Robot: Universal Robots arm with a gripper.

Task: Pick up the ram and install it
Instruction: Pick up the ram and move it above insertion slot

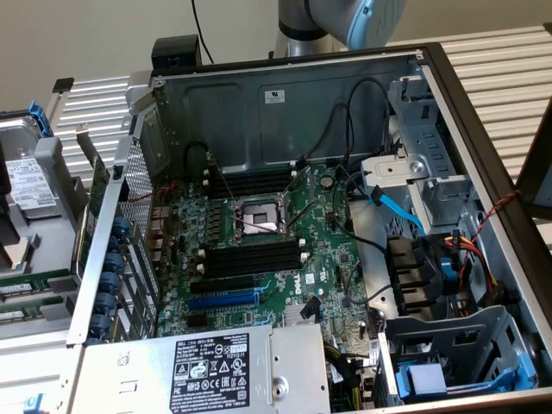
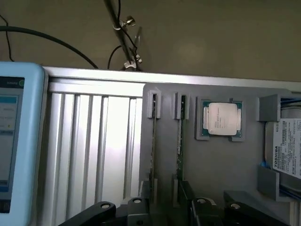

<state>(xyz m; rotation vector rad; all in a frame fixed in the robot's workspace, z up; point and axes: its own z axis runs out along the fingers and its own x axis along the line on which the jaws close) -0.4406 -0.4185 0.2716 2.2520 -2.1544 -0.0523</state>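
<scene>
Two ram sticks stand on edge in the end holders of a grey tray (image 2: 225, 174): one ram (image 2: 154, 141) and a second ram (image 2: 179, 136) beside it. My gripper (image 2: 169, 214) hangs above their near ends, open, with nothing between its black fingers (image 2: 200, 207). In the exterior view the same sticks appear as green strips (image 1: 30, 280) on the tray at that view's left. The open computer case (image 1: 448, 129) holds the motherboard, with black memory slots (image 1: 259, 259) on both sides of the CPU socket (image 1: 257, 217). The arm (image 1: 345, 17) shows above the case.
A processor (image 2: 222, 119) and a hard drive (image 2: 287, 146) sit in the tray beside the ram. A light-blue tablet (image 2: 19, 141) lies on the ribbed aluminium table (image 2: 94, 141). A blue expansion slot (image 1: 222, 300), loose cables (image 1: 397, 207) and the power supply (image 1: 207, 362) fill the case.
</scene>
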